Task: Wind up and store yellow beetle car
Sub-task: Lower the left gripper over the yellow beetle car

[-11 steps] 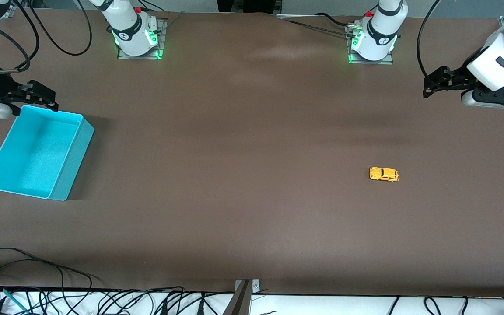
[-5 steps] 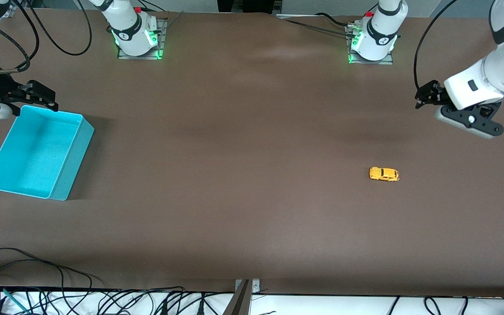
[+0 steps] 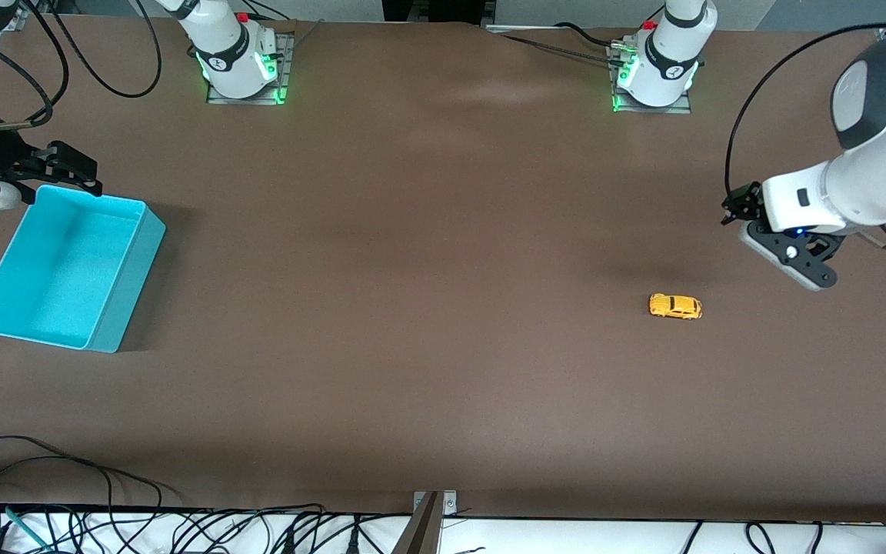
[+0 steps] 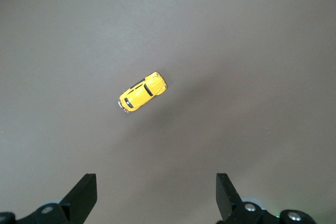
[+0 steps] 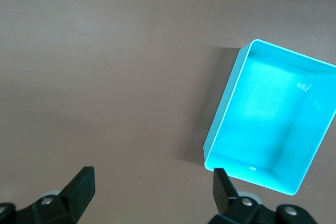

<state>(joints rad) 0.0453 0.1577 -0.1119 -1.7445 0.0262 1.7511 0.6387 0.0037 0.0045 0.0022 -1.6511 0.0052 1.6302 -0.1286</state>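
So the brown worktop (image 3: 428,254) takes up pretty much everything here, one big plain surface with my two arm bases along its edge farthest from the front camera. Next biggest thing is the turquoise bin (image 3: 66,269), open top, nothing in it that I can see, sitting at the right arm's end of the worktop; my right wrist view looks straight down into it (image 5: 270,124) and the inside is just bare turquoise. My right gripper (image 3: 66,168) hangs up in the air over the bin's edge that is farthest from the front camera, and that arm is just waiting there, fingers (image 5: 79,184) spread wide with nothing between them. My left gripper (image 3: 743,208) is up over bare worktop at the left arm's end, and it's wide too, both fingers (image 4: 84,195) showing well apart in the left wrist view with only brown surface between them. Smallest of the lot is the yellow beetle car (image 3: 674,306), tiny compared to the bin, sitting on its wheels on the worktop toward the left arm's end and well apart from the bin. It's not under my left gripper, just near it, and in the left wrist view the car (image 4: 142,92) sits at an angle on the brown, clear of both fingers, dark windows and rounded roof facing up. Nothing's touching it.
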